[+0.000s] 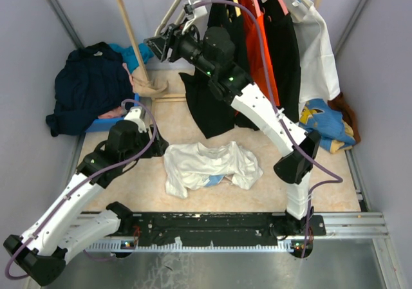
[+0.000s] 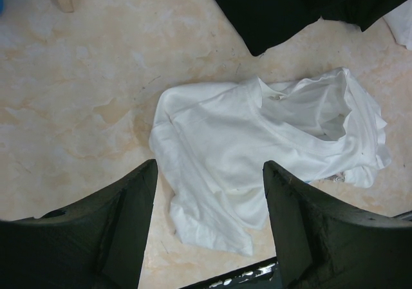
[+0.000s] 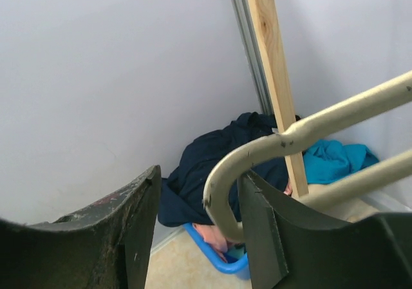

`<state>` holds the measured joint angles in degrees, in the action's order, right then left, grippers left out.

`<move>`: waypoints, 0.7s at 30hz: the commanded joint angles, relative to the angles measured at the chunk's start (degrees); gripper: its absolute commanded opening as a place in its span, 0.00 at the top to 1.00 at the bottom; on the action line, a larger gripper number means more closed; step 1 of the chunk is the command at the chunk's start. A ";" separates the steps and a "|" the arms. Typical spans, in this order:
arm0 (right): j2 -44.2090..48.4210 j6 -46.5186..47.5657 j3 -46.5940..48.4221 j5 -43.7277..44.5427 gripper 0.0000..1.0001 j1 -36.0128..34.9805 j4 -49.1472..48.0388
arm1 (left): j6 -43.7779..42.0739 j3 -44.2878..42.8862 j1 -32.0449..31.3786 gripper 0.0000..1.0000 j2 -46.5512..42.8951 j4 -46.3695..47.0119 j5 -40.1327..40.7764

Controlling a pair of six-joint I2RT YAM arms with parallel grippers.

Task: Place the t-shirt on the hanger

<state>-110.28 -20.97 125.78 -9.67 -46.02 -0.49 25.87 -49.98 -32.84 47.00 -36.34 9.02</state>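
The white t-shirt [image 1: 206, 163] lies crumpled on the table, a bit of blue print [image 1: 215, 179] showing at its near edge. In the left wrist view the t-shirt [image 2: 257, 141] spreads below and ahead of my left gripper [image 2: 209, 167], which is open and empty well above the table by its left edge. In the top view my left gripper [image 1: 158, 149] is at the shirt's left edge. My right gripper [image 1: 154, 44] is raised at the rack. The pale hanger [image 1: 177, 6] hangs there. Its rounded corner [image 3: 257, 150] lies between the open jaws of my right gripper [image 3: 199, 173], against the right finger.
A blue bin with dark navy clothing [image 1: 90, 86] sits at the far left beside a wooden rack post [image 1: 132, 38]. Black and orange garments [image 1: 257, 44] and a white one [image 1: 315, 44] hang at the back. A blue-yellow pile [image 1: 325, 121] lies at the right.
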 commanded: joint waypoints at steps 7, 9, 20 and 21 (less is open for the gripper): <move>0.05 1.51 3.10 1.27 0.62 -0.48 -0.43 | -0.59 -0.21 0.14 0.27 -0.81 0.15 0.78; 0.73 1.60 2.54 1.32 0.62 -0.55 -0.58 | -0.57 -0.13 0.14 0.27 -0.81 0.21 0.69; 4.87 3.97 -2.17 3.18 0.73 -0.49 -1.01 | -0.55 -0.11 0.14 0.27 -0.27 0.70 0.06; 4.94 4.14 -2.26 3.25 0.73 -0.48 -0.86 | -0.56 -0.16 0.14 0.27 -0.23 0.70 0.00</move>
<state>-109.82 -18.61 123.72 -7.77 -46.02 0.89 25.85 -49.95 -32.84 46.89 -36.29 9.39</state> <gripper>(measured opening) 0.275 0.728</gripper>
